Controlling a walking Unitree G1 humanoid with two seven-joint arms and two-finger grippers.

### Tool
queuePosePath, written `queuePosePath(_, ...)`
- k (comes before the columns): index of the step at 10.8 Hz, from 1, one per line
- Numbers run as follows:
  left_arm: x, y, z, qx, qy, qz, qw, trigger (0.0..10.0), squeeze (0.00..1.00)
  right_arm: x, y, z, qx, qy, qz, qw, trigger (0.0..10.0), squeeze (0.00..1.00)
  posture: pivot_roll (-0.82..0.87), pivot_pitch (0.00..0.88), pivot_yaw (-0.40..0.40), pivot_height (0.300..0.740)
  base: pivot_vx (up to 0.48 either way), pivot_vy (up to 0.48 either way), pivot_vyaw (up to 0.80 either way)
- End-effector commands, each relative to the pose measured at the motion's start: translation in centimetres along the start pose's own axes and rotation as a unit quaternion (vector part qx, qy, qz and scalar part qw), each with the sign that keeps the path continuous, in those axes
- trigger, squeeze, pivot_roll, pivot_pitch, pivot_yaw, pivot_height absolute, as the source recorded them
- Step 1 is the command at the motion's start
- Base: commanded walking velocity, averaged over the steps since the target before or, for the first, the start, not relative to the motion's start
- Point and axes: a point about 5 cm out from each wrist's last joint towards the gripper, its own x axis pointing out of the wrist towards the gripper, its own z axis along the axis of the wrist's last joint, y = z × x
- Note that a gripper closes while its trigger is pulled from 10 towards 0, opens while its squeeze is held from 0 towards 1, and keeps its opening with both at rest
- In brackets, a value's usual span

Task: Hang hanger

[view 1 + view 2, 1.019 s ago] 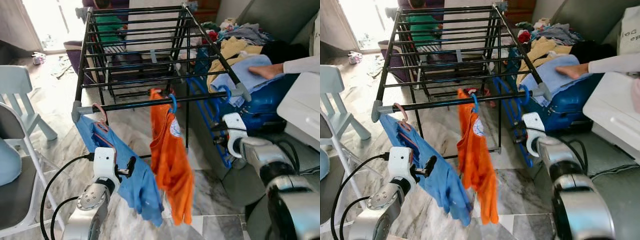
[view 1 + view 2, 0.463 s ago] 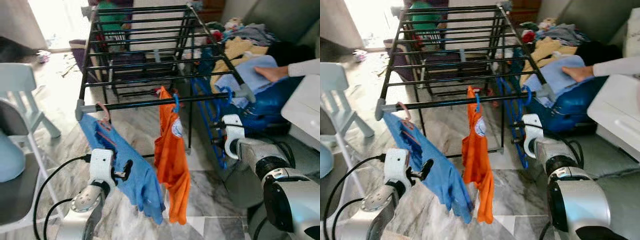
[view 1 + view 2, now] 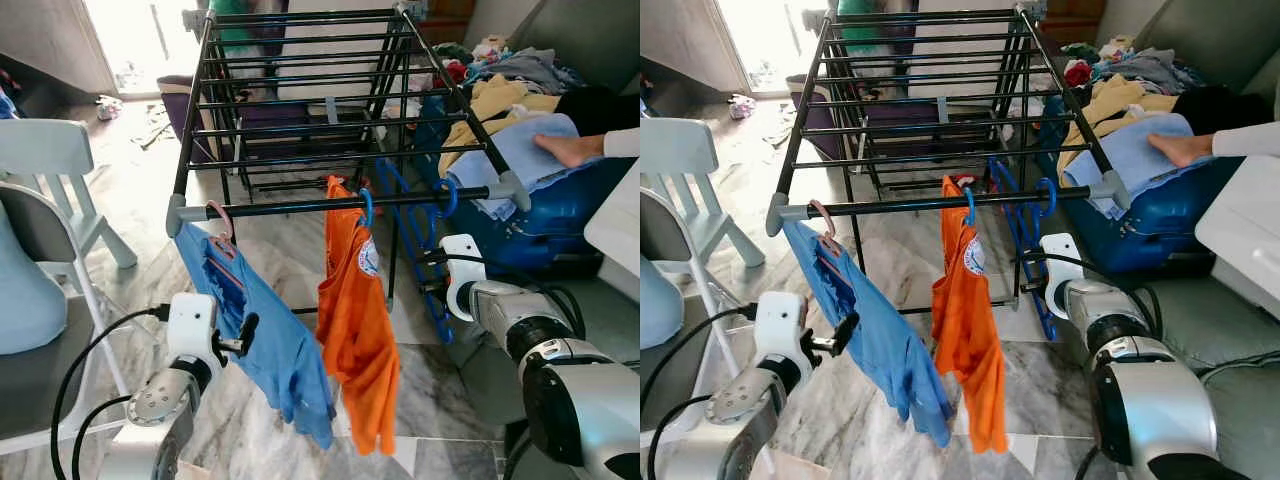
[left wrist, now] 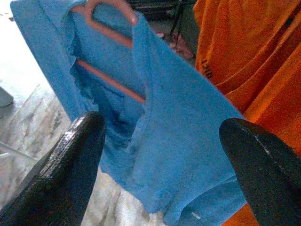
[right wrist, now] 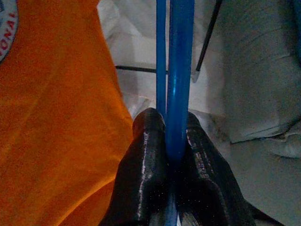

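Observation:
An empty blue hanger (image 3: 447,196) hooks over the front rail (image 3: 300,207) of the black drying rack and hangs down at its right end. My right gripper (image 5: 167,127) is shut on the hanger's lower bar, low beside the rack (image 3: 432,276). On the same rail an orange shirt (image 3: 355,310) hangs from a blue hanger, and a blue shirt (image 3: 262,330) hangs from a pink hanger (image 4: 106,35). My left gripper (image 4: 162,127) is open just in front of the blue shirt, its fingers (image 3: 245,330) apart and not touching it.
A person's foot (image 3: 565,148) rests on light blue cloth over a blue suitcase (image 3: 560,215) right of the rack. Heaped clothes (image 3: 500,80) lie behind it. A pale chair (image 3: 50,170) stands at the left. The floor is marble tile.
The camera has shifted and the orange shirt has swung a little. My right gripper keeps its hold on the blue hanger; my left stays open by the blue shirt.

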Motion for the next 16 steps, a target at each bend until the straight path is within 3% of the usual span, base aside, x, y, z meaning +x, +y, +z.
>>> queuePosePath(1, -0.3, 0.1, 0.7, 0.000, -0.020, 0.002, 1.000, 10.0, 0.00, -0.1, -0.3, 0.9, -0.007, -0.024, -0.016, 1.000, 10.0, 0.00, 0.10, 0.000, 0.016, 0.740, 0.000, 0.000, 0.00)
queuePosePath(4, -1.8, 0.5, 1.2, -0.009, -0.061, 0.016, 0.998, 10.0, 0.00, -1.0, -2.1, 2.8, 0.040, -0.101, -0.063, 0.992, 10.0, 0.00, 0.06, 0.000, 0.027, 0.740, 0.000, 0.000, 0.00)
queuePosePath(5, -2.4, 0.6, 0.8, -0.008, -0.060, 0.012, 0.998, 10.0, 0.00, -0.8, -1.8, 1.7, 0.067, -0.096, -0.051, 0.992, 10.0, 0.00, 0.05, 0.000, 0.031, 0.740, 0.000, 0.000, 0.00)
queuePosePath(7, -2.9, 0.6, 0.5, -0.011, -0.059, 0.008, 0.998, 10.0, 0.00, -0.4, -0.6, -1.2, 0.068, -0.073, -0.029, 0.995, 10.0, 0.00, 0.02, 0.000, 0.036, 0.740, 0.000, 0.000, 0.00)
queuePosePath(8, -2.9, 0.5, 0.3, -0.013, -0.058, 0.010, 0.998, 10.0, 0.00, -0.6, 0.8, -3.3, 0.067, -0.057, -0.009, 0.996, 10.0, 0.00, 0.01, 0.000, 0.033, 0.740, 0.000, 0.000, 0.00)
queuePosePath(10, -2.7, 0.2, 0.4, -0.020, -0.065, 0.007, 0.998, 10.0, 0.00, -1.1, 1.8, -4.9, 0.056, -0.027, 0.002, 0.998, 10.0, 0.00, 0.00, 0.000, 0.027, 0.740, 0.000, 0.000, 0.00)
queuePosePath(16, -2.3, -0.2, 0.7, -0.030, -0.080, 0.004, 0.996, 10.0, 0.00, -2.4, 1.6, -2.9, 0.033, -0.069, -0.020, 0.997, 10.0, 0.00, -0.01, 0.000, 0.021, 0.740, 0.201, 0.000, 0.00)
